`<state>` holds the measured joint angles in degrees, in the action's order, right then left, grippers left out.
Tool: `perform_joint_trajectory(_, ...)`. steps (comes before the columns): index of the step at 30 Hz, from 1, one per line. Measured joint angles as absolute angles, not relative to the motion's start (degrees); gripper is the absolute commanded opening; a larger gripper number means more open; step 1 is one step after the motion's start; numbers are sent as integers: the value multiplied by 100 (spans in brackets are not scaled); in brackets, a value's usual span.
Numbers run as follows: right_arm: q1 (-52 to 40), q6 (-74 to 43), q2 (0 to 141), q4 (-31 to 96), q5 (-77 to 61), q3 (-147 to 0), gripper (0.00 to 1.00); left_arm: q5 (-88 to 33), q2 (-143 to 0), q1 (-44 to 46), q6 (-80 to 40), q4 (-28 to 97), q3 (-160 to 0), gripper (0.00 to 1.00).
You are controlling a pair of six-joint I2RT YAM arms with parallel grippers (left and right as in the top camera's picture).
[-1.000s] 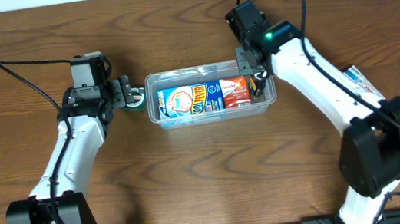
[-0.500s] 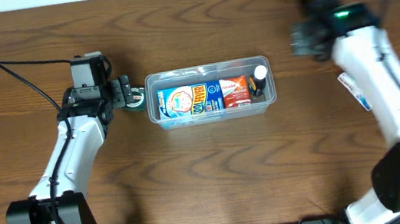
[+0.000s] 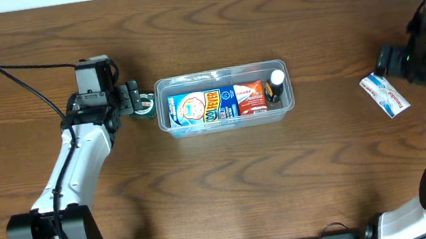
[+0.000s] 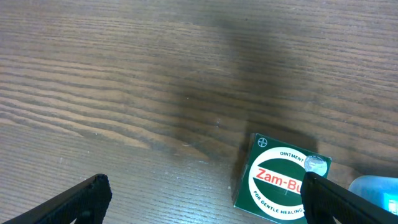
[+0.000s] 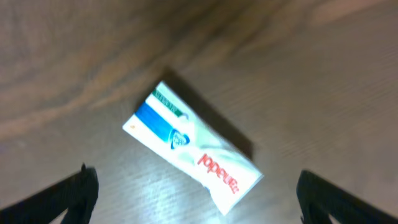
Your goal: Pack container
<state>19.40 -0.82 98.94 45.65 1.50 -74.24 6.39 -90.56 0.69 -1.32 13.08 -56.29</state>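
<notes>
At centre of worktop point(image 3: 231, 191), we see container point(image 3: 226, 124): clear tub, long side running left-right. Inside container: blue packet point(image 3: 195, 107) toward left end, red-white packet point(image 3: 250, 97) just beside it, small dark bottle point(image 3: 276, 80) with white cap at right end. Just off container's left end, left pincer point(image 4: 205, 186) released, fingers spread wide, nothing between; green Zam-Buk tin point(image 4: 283, 180) on wood below. Well right of container, right pincer point(image 5: 196, 180) also released, spread above white-blue packet point(image 5: 191, 147) lying flat on worktop.
</notes>
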Motion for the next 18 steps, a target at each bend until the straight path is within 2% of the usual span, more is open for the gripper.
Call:
perform_joint_trajectory(7, 1981, 1542, 9896, 2917, -497, -6176, 99, 639, -9056, 69, -130, 1310, -5629, 98)
perform_joint_trajectory(13, 1981, 2180, 9896, 1953, -517, -5581, 99, 639, -9056, 69, -132, 1308, -5629, 98)
perform_joint_trajectory(18, 1981, 2388, 9896, 1734, -517, -5277, 99, 637, -9056, 69, -132, 1310, -5629, 98)
